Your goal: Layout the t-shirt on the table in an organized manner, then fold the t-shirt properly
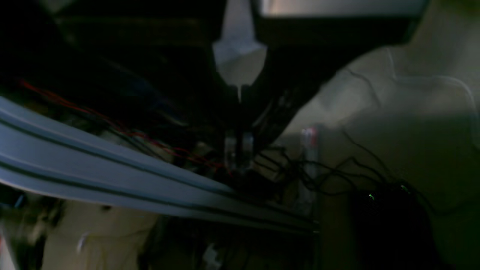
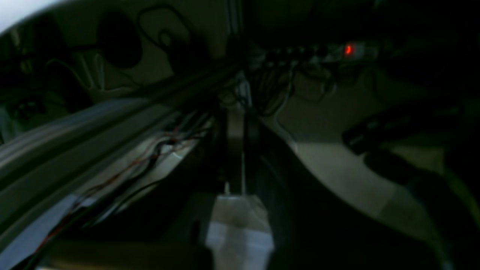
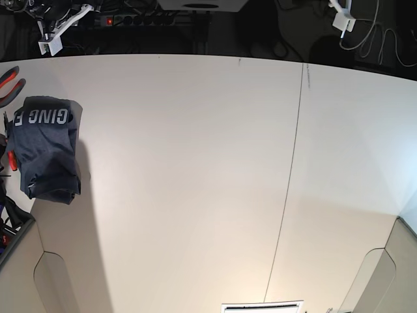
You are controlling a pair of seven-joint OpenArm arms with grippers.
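Observation:
The navy t-shirt [image 3: 45,147] sits as a compact bundle at the far left edge of the white table [image 3: 195,169], part of its white lettering facing up. Both arms are drawn back behind the table's far edge, well away from the shirt. My right gripper [image 3: 51,40] is at the back left and my left gripper [image 3: 343,23] at the back right. In the left wrist view the dark fingers [image 1: 240,56] meet in a point, shut on nothing. The right wrist view is dark and shows dark fingers [image 2: 240,228] together; neither wrist view shows the shirt.
A thin dark seam [image 3: 290,189] crosses the table right of centre. Red-handled objects [image 3: 10,81] lie beside the shirt at the left edge. Behind the table are a power strip with a red light [image 3: 109,21], tangled cables [image 1: 318,172] and a metal rail [image 1: 93,165].

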